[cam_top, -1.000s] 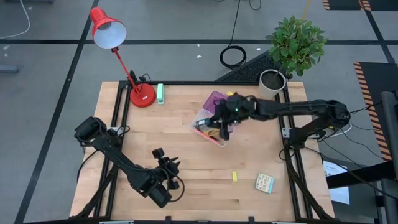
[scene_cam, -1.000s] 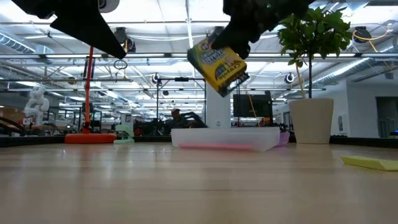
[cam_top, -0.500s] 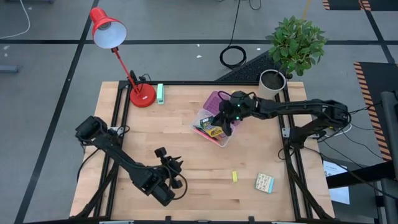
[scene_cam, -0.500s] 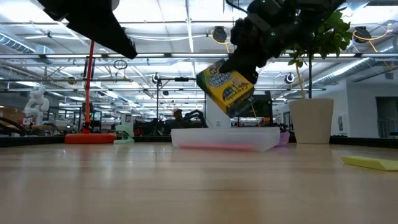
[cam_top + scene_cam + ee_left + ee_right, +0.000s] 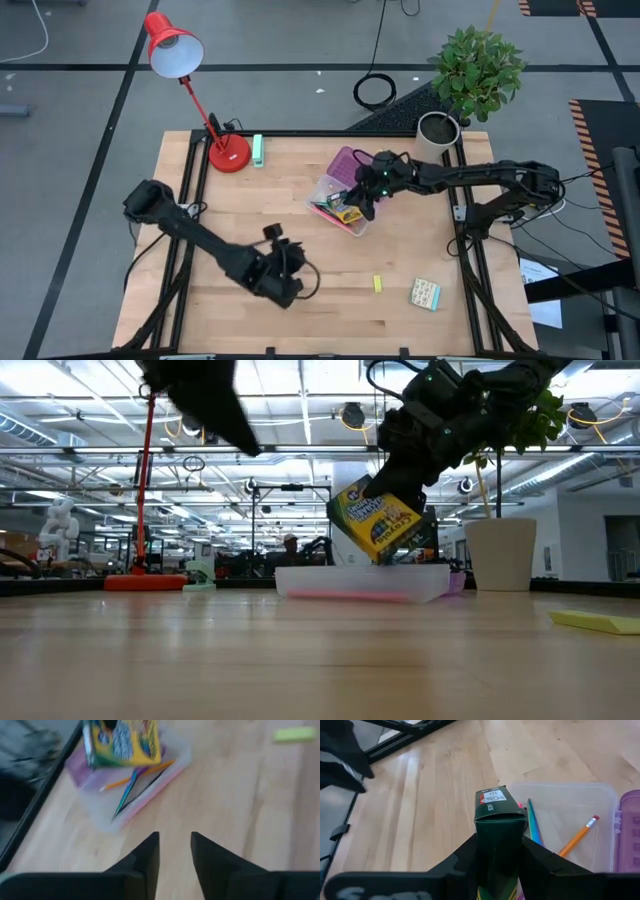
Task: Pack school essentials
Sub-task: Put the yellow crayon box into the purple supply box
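The green-yellow crayon box (image 5: 380, 525) hangs tilted over the clear case (image 5: 336, 208) with my right gripper (image 5: 354, 205) shut on it. The case lies in the middle of the table, its purple lid (image 5: 346, 160) swung open toward the far edge. Pencils, among them an orange pencil (image 5: 577, 837), lie inside it. My left gripper (image 5: 285, 255) hovers open over bare wood, nearer the front edge and left of the case, holding nothing. A tiny yellow eraser (image 5: 378, 284) and a small patterned pack (image 5: 424, 294) lie flat at the front right. My right gripper pinches the crayon box's two broad faces near its upper end (image 5: 500, 827) between its two fingers. It comes from above, slanting in from the table's right. The box hangs tilted below the fingers, its lower corner (image 5: 388, 558) at about the case's rim. Whether it touches the case, I cannot tell.
A red desk lamp (image 5: 228, 152) and a mint-green block (image 5: 257, 150) stand at the far left. A potted plant (image 5: 440, 128) stands at the far right corner. Bare wood lies between the case and the front edge.
My right gripper has come down with the crayon box, which hung well above the case and now hangs at about its rim, still tilted. My left gripper has gone toward the table's right edge and a little toward the far edge.
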You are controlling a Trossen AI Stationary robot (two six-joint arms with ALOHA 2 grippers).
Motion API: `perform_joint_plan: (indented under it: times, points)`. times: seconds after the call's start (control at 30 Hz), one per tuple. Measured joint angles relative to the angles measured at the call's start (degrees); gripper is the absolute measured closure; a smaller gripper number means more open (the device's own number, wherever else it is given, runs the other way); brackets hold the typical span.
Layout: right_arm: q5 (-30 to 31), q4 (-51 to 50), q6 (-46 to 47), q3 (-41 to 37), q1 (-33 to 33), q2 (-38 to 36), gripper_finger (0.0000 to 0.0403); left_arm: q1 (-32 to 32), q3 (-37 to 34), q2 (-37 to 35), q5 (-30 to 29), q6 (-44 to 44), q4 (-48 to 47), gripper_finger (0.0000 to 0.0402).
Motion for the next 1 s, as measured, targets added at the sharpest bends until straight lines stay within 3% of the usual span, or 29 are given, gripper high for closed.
perform_joint_plan:
  times: [0.3, 0.5, 0.73, 1.0]
  points:
    - [-3.29, 1.44, -3.56, -0.22, -0.11, 0.00, 0.0302, 13.25, 0.17, -7.65, 10.54, 21.95, 14.99, 0.0187]
    - [-2.99, 4.17, -7.42, -0.22, -0.11, 0.00, 0.0302, 22.08, 0.11, -7.80, 18.84, 28.39, 19.46, 0.0138]
    - [-2.75, 8.33, -8.12, -0.22, -0.11, -0.02, 0.0302, 25.87, 0.11, -7.66, 18.99, 29.03, 20.09, 0.0128]
    - [1.29, 22.18, 2.15, -3.94, 0.31, -0.03, 0.0302, 25.65, 0.09, -7.90, 14.98, 29.60, 18.81, 0.0128]
